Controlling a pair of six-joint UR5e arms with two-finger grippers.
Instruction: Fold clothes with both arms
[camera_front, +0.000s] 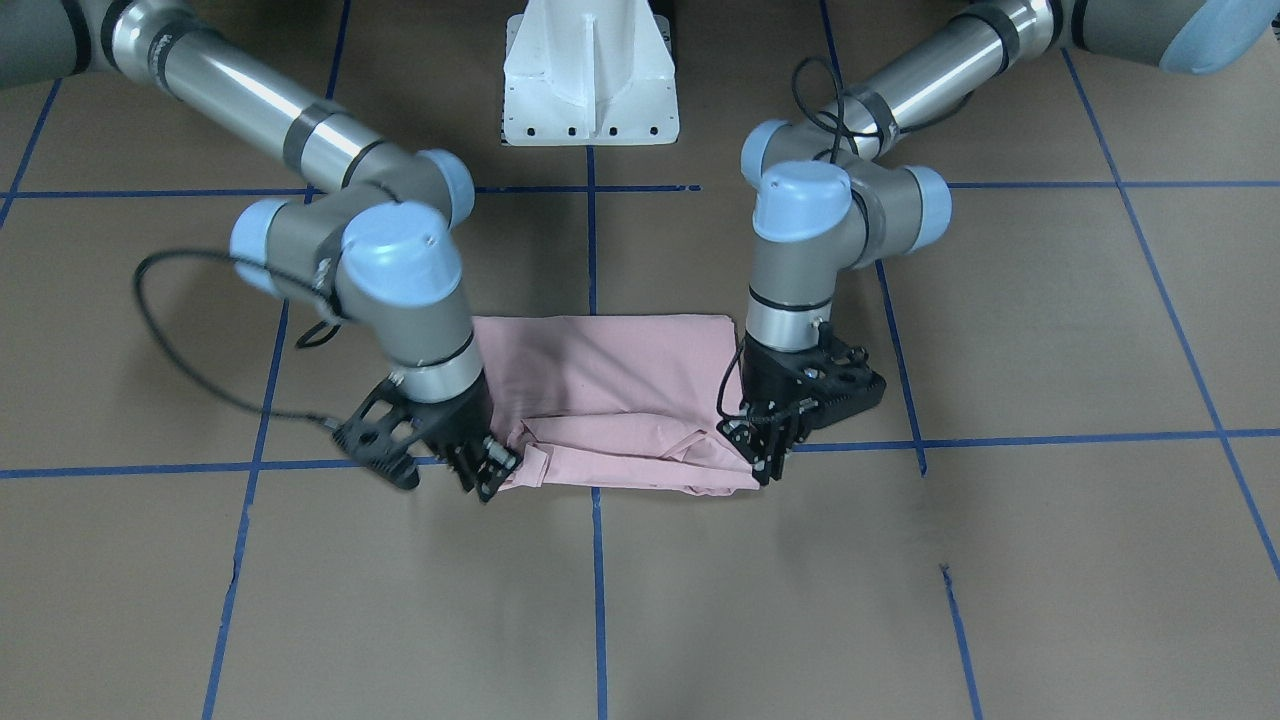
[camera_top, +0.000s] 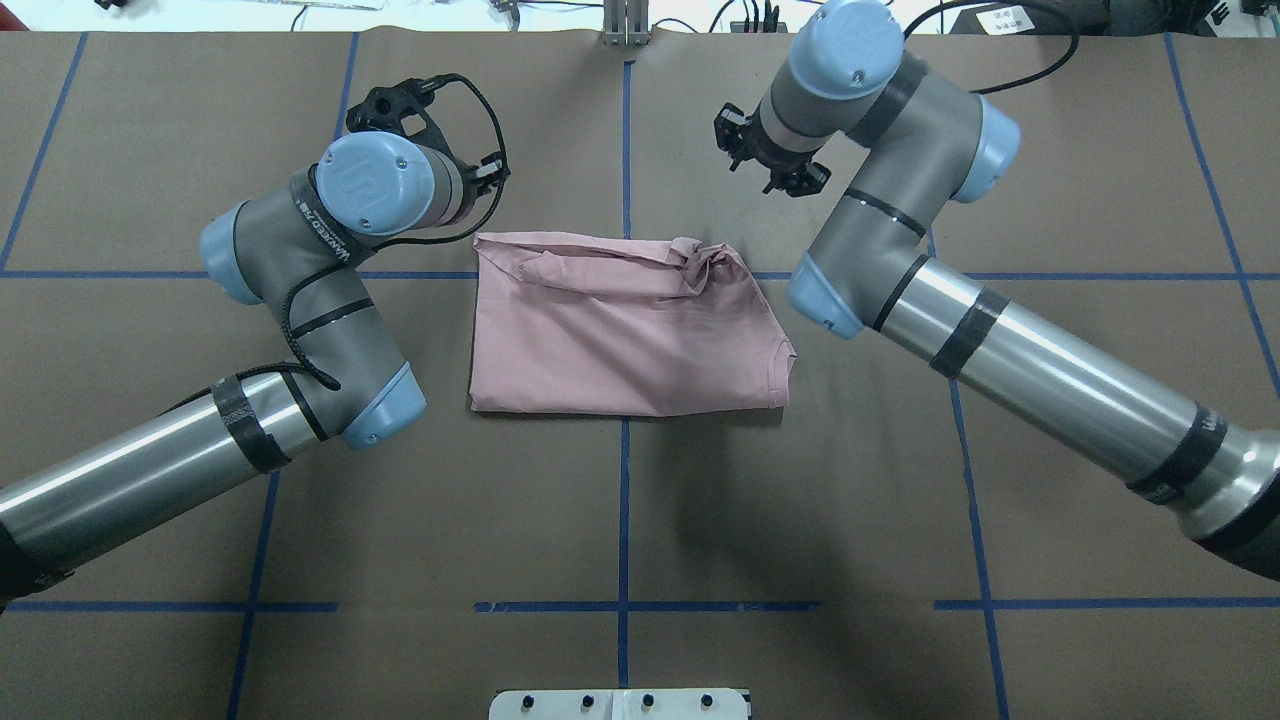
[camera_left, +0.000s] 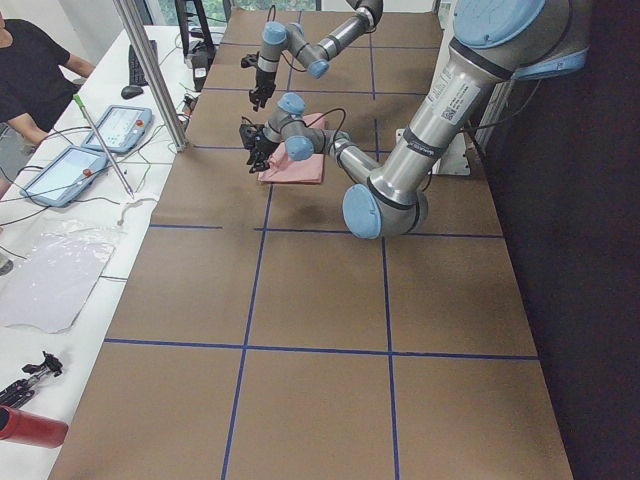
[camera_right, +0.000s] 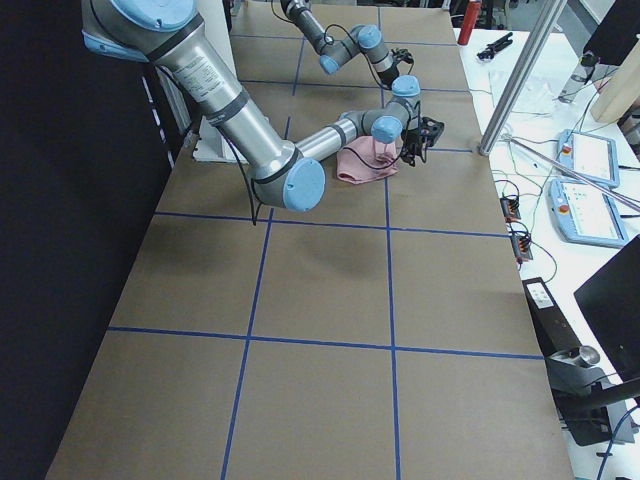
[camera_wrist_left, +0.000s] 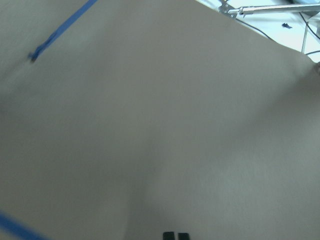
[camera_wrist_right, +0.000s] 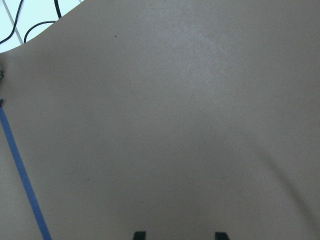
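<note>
Frame left: right gripper (camera_front: 487, 462) spread, empty, low over table (camera_front: 1000, 330) | centre: pink T-shirt (camera_front: 620, 380) lies folded, likely soft, light, limp; best pinched at bunched lower corners | right: left gripper (camera_front: 770, 452) clenched, empty.

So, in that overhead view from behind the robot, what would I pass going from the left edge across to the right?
left arm → pink T-shirt, partly folded → right arm
</note>
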